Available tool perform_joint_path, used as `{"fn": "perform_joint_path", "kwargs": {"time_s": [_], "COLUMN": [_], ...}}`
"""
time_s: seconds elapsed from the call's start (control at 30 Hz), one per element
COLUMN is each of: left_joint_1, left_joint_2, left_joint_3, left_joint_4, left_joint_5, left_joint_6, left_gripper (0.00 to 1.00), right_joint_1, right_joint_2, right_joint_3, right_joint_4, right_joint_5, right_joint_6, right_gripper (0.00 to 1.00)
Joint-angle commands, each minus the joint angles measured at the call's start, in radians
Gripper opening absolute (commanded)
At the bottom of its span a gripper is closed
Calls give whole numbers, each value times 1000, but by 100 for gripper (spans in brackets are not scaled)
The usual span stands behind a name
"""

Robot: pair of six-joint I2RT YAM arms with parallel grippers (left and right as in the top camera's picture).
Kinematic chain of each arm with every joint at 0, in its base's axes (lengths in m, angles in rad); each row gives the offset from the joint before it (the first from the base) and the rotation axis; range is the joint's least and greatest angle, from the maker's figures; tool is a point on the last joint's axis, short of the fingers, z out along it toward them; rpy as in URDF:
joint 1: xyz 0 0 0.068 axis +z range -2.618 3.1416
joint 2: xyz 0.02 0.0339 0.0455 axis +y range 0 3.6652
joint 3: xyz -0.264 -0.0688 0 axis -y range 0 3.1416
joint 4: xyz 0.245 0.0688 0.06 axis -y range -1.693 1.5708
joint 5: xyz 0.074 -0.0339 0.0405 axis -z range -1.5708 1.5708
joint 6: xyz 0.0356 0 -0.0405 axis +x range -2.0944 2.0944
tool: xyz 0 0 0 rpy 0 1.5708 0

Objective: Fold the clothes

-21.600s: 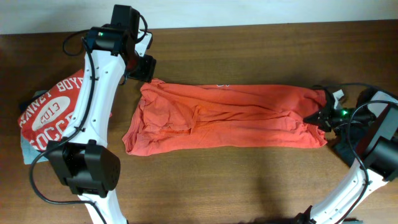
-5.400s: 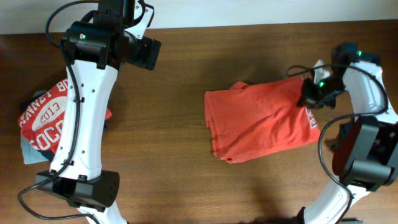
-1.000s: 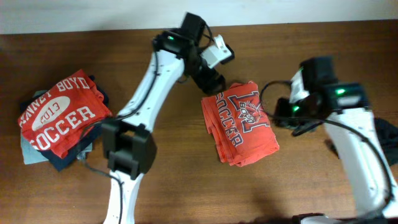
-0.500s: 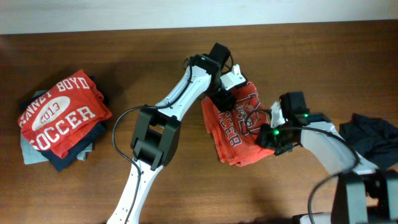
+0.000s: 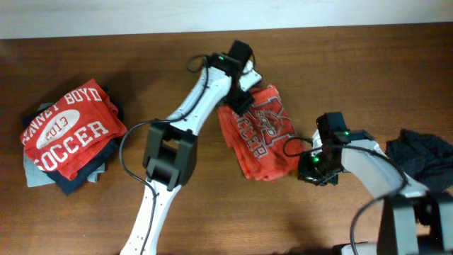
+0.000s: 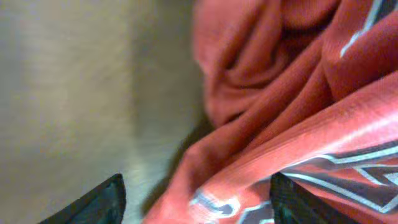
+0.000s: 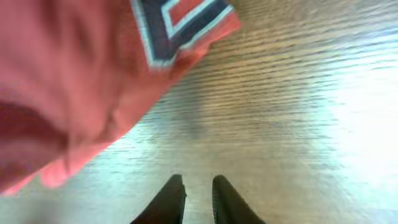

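A folded orange-red shirt (image 5: pixel 260 138) with a dark and white print lies mid-table. My left gripper (image 5: pixel 239 103) is at its upper left corner. In the left wrist view the left gripper (image 6: pixel 196 190) stands open, its dark fingers (image 6: pixel 107 200) wide apart, with bunched red fabric (image 6: pixel 280 93) lying between them. My right gripper (image 5: pixel 310 168) sits on the wood just off the shirt's lower right corner. In the right wrist view the right gripper (image 7: pixel 198 190) is shut but for a thin gap, with nothing in it, and the shirt's edge (image 7: pixel 74 81) hangs up left of it.
A stack of folded clothes (image 5: pixel 67 131) topped by a red "SOCCER" tee lies at the left edge. A crumpled dark garment (image 5: pixel 425 157) lies at the far right. Bare wooden table (image 5: pixel 212 212) runs along the front.
The folded shirt has slid a little to the left with my left gripper on its upper corner. My right gripper's fingers have opened a little and stay by the lower right corner.
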Motion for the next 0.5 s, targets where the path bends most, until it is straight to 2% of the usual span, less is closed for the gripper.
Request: {"fn": "perform_joint_path", "kwargs": {"time_s": [0.0,0.07,0.2,0.3,0.47], "left_joint_1": [6,-2,-10,-11,-11], "left_joint_2": [-136,-147,-140,-121,-73], "left_joint_3": [89,99,100,95,85], "left_joint_4": [2,9,55,147,229], "left_joint_5": [11,52,51,81,193], "left_joint_6": [35,61,63,110,165], "left_gripper": [77,79,82,82,82], "right_joint_1": [4,4,4,4,4], "right_joint_2": [-138,-211,-315,-332,-294], "right_joint_3": [6,13,18,18,18], "right_joint_4": [-6,6,72,118,126], "right_joint_5": [27,10,-77,-172,-181], "right_joint_6": [5,5,5,5,13], "right_gripper": [21,23,35,35,34]}}
